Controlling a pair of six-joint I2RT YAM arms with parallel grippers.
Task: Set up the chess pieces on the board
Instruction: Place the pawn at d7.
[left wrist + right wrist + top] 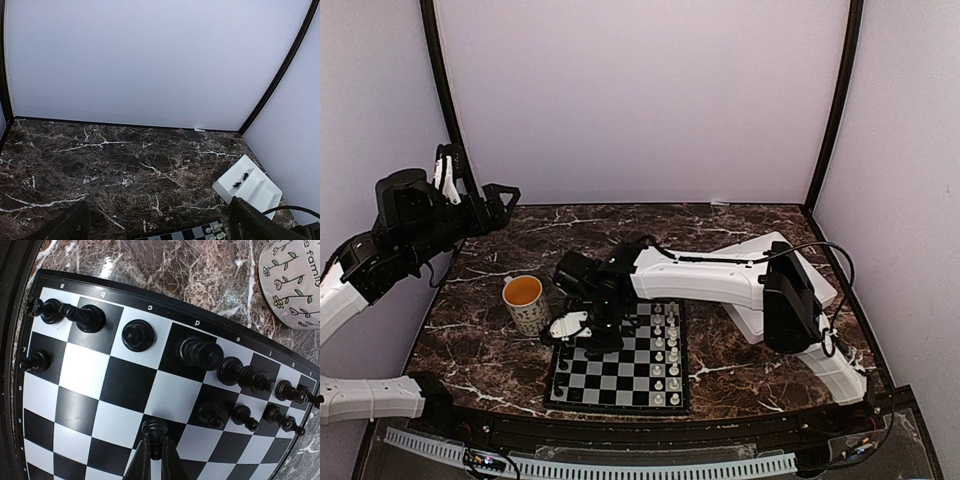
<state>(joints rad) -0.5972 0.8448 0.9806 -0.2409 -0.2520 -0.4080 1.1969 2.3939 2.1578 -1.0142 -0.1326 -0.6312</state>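
Left end effector [498, 208]: spread wide, raised at far left. Cream flower-printed ceramic mug [525, 302]: one, on the dark marble table [100, 165], just beside the flat square black-framed chessboard [115, 385]. Tiny glossy black chess pieces [137, 335]: I count about thirteen standing on the board's two mug-side rows; the rightmost overlap, so I am unsure. I judge them light, rigid, slick and easily toppled, best pinched below the head. Right end effector [154, 445]: pinching one more round-headed black piece [154, 429] over the board. White rectangular plastic tray [260, 192]: one, holding two black pieces.
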